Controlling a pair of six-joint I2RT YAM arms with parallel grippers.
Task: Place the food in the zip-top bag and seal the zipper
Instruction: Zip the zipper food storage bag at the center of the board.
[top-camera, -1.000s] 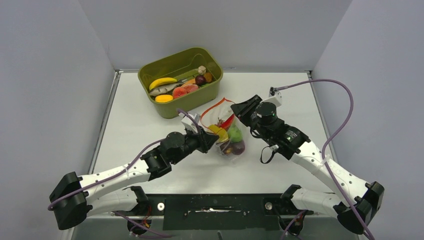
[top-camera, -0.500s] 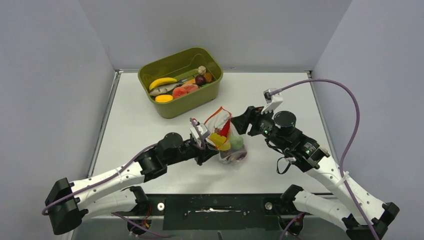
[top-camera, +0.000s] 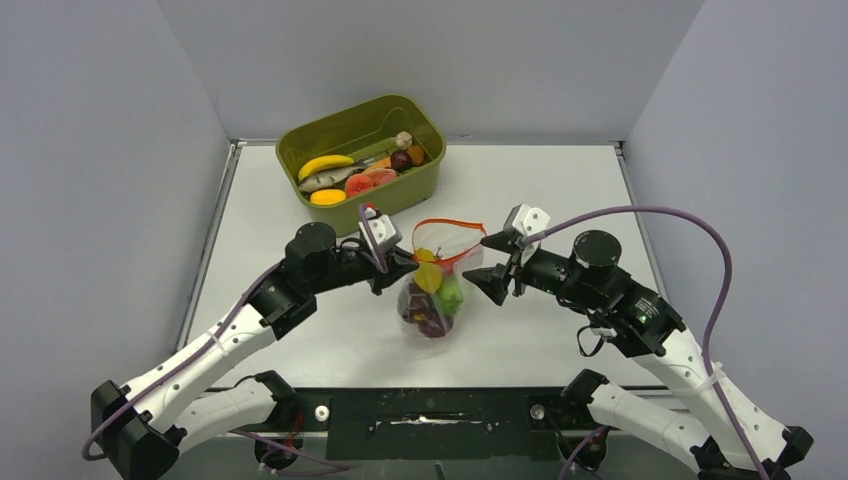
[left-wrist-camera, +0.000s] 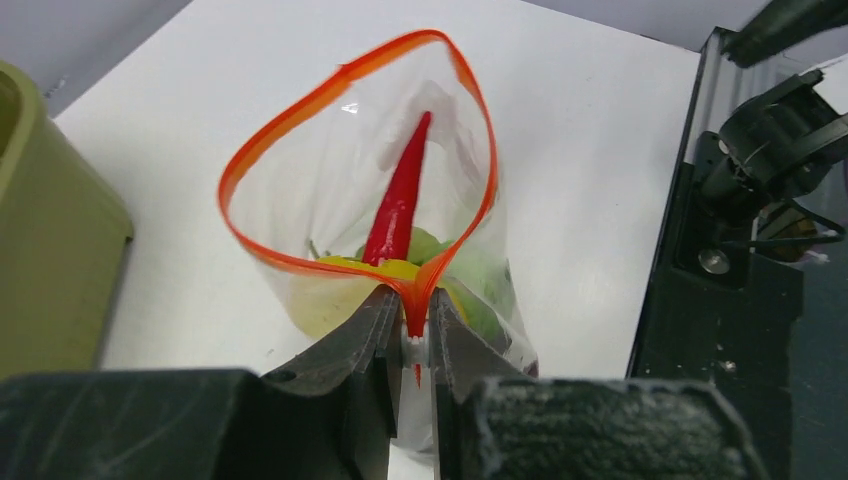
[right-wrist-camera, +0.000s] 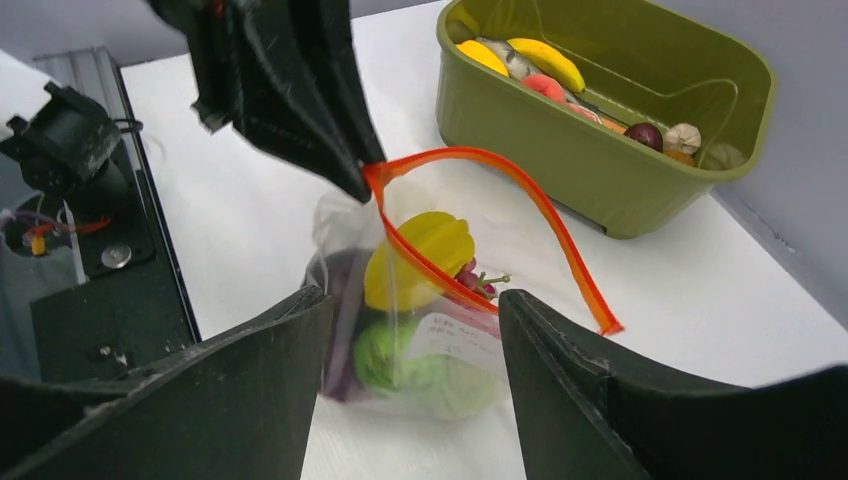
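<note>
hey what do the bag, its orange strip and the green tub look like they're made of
Bag: thin, clear, glossy plastic film, probably; food shows through and it creases. Zipper: stiffer red-orange plastic, seemingly; it holds a smooth loop. Tub: rigid olive plastic, slight sheen, moulded rounded rim.

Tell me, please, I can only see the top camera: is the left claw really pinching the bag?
Observer: Yes. The left wrist camera shows the left gripper shut on one end of the bag's orange zipper.
Operator: What about the other claw?
Observer: In the right wrist camera the right gripper is wide open, and the zipper's other end is loose, held by nothing.
Operator: What is the red thing inside?
Observer: A long red pepper, with its pointed tip up near the bag's open mouth.
</note>
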